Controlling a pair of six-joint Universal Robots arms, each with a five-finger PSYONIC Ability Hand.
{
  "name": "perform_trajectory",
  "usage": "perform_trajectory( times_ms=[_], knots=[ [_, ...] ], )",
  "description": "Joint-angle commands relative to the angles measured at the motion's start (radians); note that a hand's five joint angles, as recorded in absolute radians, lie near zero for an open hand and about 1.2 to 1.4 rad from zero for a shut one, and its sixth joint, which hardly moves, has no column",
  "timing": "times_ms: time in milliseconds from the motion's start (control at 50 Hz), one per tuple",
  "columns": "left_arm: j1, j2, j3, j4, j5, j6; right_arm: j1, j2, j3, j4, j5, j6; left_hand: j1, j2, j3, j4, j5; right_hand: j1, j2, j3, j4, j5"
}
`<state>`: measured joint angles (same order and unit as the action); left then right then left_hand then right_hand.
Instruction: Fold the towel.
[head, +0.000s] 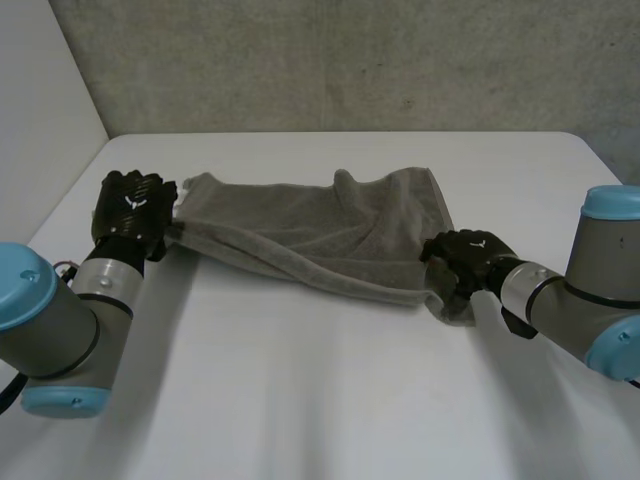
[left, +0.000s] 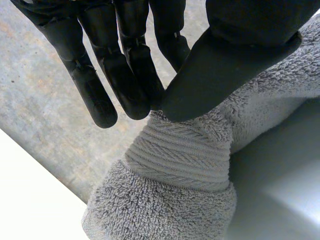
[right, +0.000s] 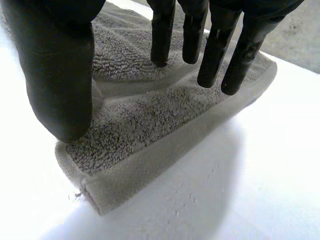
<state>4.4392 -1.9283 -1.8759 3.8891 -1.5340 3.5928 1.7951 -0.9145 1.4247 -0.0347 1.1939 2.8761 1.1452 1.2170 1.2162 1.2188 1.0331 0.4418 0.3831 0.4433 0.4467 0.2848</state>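
A grey towel (head: 320, 235) lies stretched across the white tabletop (head: 320, 400) between the two hands. The left hand (head: 133, 208) is at the towel's left end, where the cloth draws in narrow and meets it. The right hand (head: 468, 258) sits over the near right corner, with a bit of cloth showing just beyond it on the near side. The towel is rumpled, with a long ridge running along its length and a hump near the far edge. The left arm (head: 60, 320) and the right arm (head: 600, 270) come in from the near corners. A grey wall (head: 350, 60) stands behind the tabletop.
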Motion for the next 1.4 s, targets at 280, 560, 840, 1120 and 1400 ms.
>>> perform_trajectory(
  times_ms=[280, 560, 840, 1120, 1400],
  knots=[
    [0.003, 0.017, -0.026, -0.002, 0.002, -0.028, -0.013, -0.064, 0.051, 0.036, -0.074, 0.222, 0.251, 0.179, 0.18, 0.177, 0.189, 0.069, 0.128, 0.067, 0.064, 0.051],
    [0.008, 0.031, -0.026, -0.002, 0.002, -0.028, -0.019, -0.11, 0.092, 0.036, -0.074, 0.212, 0.251, 0.179, 0.18, 0.177, 0.189, 0.169, 0.227, 0.167, 0.164, 0.151],
    [0.009, 0.031, -0.026, -0.002, 0.002, -0.031, -0.003, -0.084, 0.126, 0.003, -0.071, 0.21, 0.251, 0.179, 0.18, 0.177, 0.189, 0.177, 0.236, 0.176, 0.173, 0.16],
    [0.009, 0.032, -0.029, -0.002, 0.002, -0.031, -0.002, -0.023, 0.108, -0.05, -0.063, 0.209, 0.251, 0.179, 0.18, 0.177, 0.189, 0.31, 0.368, 0.308, 0.305, 0.292],
    [0.009, 0.032, -0.031, -0.004, 0.002, -0.031, -0.002, 0.006, 0.074, -0.073, -0.042, 0.209, 0.251, 0.179, 0.18, 0.177, 0.189, 0.359, 0.418, 0.358, 0.355, 0.342]
  ],
)
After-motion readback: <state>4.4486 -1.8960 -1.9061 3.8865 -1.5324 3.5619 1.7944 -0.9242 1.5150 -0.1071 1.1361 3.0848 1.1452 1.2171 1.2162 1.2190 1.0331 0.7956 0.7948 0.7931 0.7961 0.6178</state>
